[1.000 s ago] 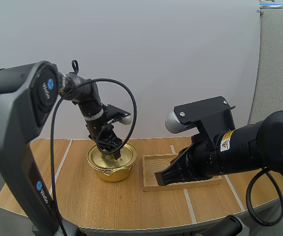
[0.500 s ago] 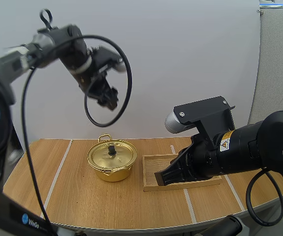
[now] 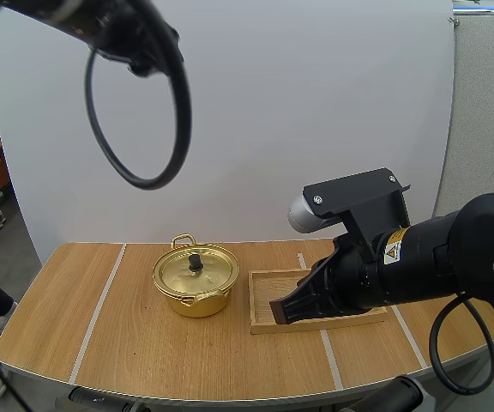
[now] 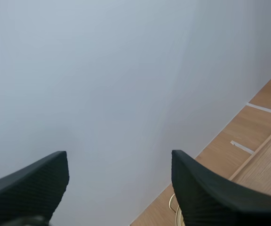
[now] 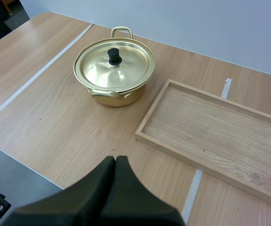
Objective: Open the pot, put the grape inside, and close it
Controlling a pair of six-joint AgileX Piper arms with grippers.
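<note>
Pot (image 3: 197, 283), a shallow brass-gold one, stands on the wooden table (image 3: 144, 343) a little left of the middle, closed. Its lid (image 3: 194, 269) sits flat inside the rim, shiny and slightly dimpled, with a small black knob (image 3: 195, 260) at the centre. One thin loop handle rises at the far side and another juts toward the near edge. From the right wrist view the pot (image 5: 113, 89) is just left of the wooden tray (image 5: 215, 136), apart from it, and the lid (image 5: 126, 68) and knob (image 5: 114, 55) show plainly. No writing or brand mark shows on the pot.

The wooden tray (image 3: 260, 302) is low-walled, with a bare floor. Pale tape strips run across the tabletop on either side of the pot.

My right gripper (image 3: 286, 311) hangs over the tray's near left corner; in its own view the right gripper (image 5: 115, 162) has its fingers pressed together into one dark wedge, with nothing between them. A yellow warning label (image 3: 393, 251) sits on that arm, its text too small to read.

My left gripper (image 4: 119, 162) is high above the table against the white wall, fingers spread wide, ribbed faces turned inward, holding nothing.
</note>
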